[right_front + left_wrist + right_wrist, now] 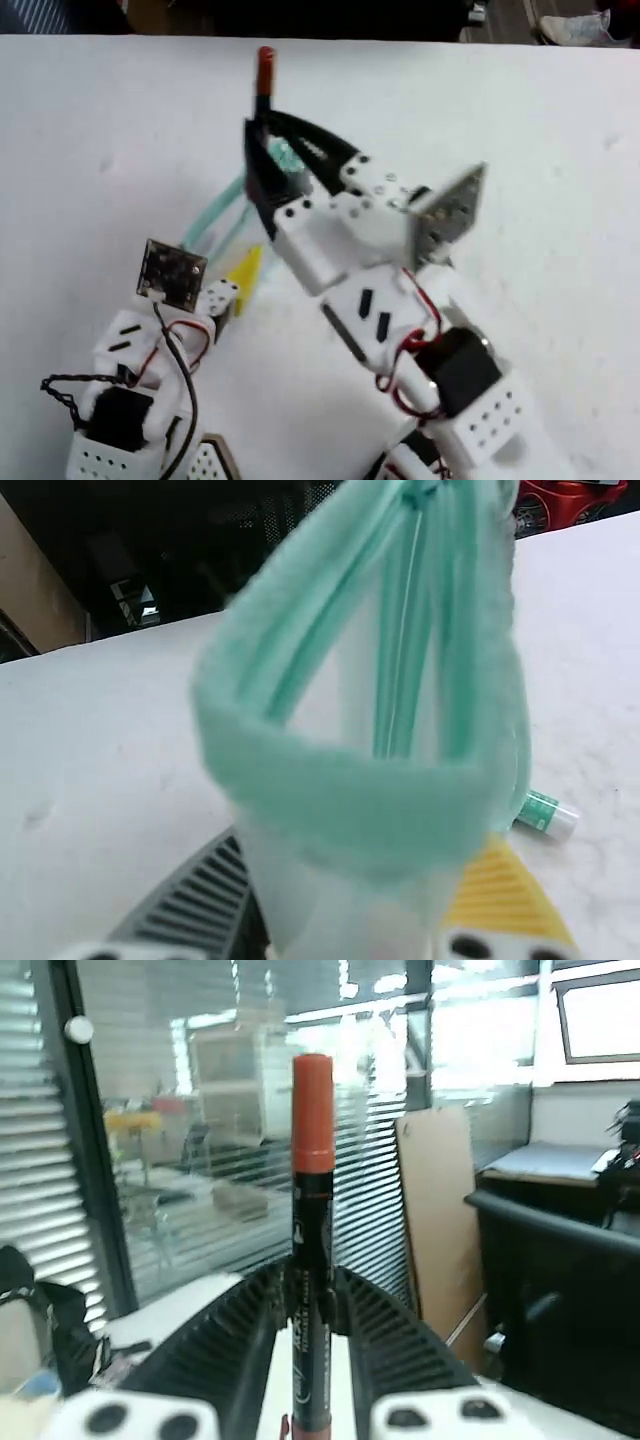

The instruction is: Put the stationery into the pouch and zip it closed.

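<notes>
Pouch, apparently unzipped, in left gripper; marker in right gripper.

The surface is a flat white tabletop with a faintly mottled finish. It carries a few shallow marks, one toward its left side and one toward its right side. Its far edge runs straight across the high view, with dark floor beyond it.

A green-and-white capped tube lies on its side directly on the surface, white cap pointing away from the pouch. The pouch, translucent with mint-green trim, extends low over the surface. Whether it rests on the surface cannot be determined.
</notes>
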